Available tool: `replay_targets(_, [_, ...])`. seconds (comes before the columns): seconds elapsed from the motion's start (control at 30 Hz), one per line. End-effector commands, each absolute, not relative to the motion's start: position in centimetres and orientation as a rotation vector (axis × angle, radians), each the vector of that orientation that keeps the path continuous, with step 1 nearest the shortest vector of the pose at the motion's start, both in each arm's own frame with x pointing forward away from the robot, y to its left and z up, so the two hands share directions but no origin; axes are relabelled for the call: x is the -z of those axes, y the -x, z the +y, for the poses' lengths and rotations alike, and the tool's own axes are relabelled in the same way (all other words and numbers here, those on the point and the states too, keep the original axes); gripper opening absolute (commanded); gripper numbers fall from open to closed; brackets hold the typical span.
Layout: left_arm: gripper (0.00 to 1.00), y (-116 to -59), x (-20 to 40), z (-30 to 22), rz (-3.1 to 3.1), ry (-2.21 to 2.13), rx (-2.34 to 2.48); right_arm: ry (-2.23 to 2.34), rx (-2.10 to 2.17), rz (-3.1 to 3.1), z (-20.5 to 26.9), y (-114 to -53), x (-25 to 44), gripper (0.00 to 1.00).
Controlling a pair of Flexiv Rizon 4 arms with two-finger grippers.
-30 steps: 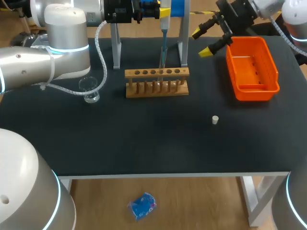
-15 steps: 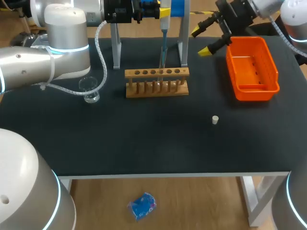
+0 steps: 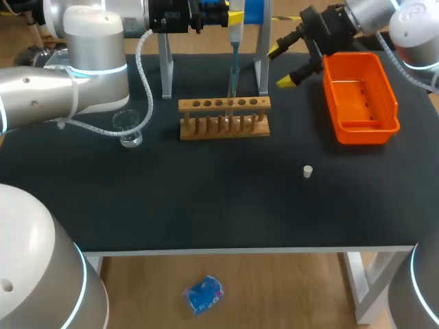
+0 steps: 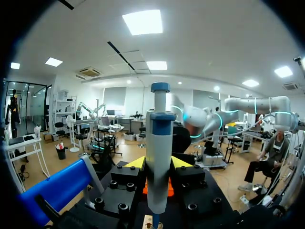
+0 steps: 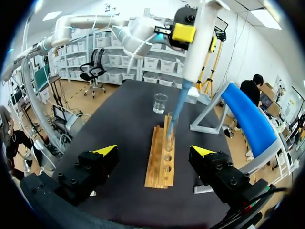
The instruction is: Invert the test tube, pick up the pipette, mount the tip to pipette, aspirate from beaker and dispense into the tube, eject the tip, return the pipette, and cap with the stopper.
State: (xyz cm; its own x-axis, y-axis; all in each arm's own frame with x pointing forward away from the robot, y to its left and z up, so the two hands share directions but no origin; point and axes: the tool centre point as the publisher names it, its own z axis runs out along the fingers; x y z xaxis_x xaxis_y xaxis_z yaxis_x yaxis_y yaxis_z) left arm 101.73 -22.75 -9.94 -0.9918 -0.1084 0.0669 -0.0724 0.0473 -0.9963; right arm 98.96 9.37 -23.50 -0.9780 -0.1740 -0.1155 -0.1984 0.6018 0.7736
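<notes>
The right end effector (image 3: 280, 66) has swung a little leftward off the rear corner of the orange bin (image 3: 360, 96) over the past second. It now hangs above the back of the table (image 3: 206, 205), nearer the wooden test tube rack (image 3: 224, 118). Its yellow-tipped fingers are spread wide with nothing between them.

Everything else is as it was. The left end effector (image 4: 158, 163) is clamped on the pipette (image 3: 235, 19), held upright over the rack in front of the pipette stand (image 3: 165, 68). The pipette tip (image 3: 232, 75) points down into the test tube (image 5: 169, 128), which stands in one of the rack's holes.

The glass beaker (image 3: 128, 129) sits to the left of the rack, close under the left arm. The bin lies along the table's right edge. The white stopper (image 3: 308, 171) lies alone on the broad front stretch of black table, well apart from the rack and the bin. From the right wrist, the rack runs straight ahead between the parted fingers, with the beaker beyond it.
</notes>
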Motion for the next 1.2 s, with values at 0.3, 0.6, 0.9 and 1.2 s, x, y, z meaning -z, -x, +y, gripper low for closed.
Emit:
replay_targets(0.3, [0.0,-101.7,9.9,-22.8,2.255,0.197,2.14,0.253,-1.418,2.776,10.6,-101.5,26.4,1.0])
replay_targets(0.6, [0.0,-101.7,9.9,-22.8,2.255,0.197,2.14,0.211,-1.45,2.761,11.6,-101.8,27.0,1.0])
replay_targets(0.9, [0.0,-101.6,9.8,-22.8,2.251,0.187,2.135,0.211,-1.45,2.761,11.6,-101.8,27.0,1.0])
replay_targets(1.2, [0.0,-101.6,9.5,-22.8,2.225,0.156,2.125,0.211,-1.45,2.761,11.6,-101.8,27.0,1.0])
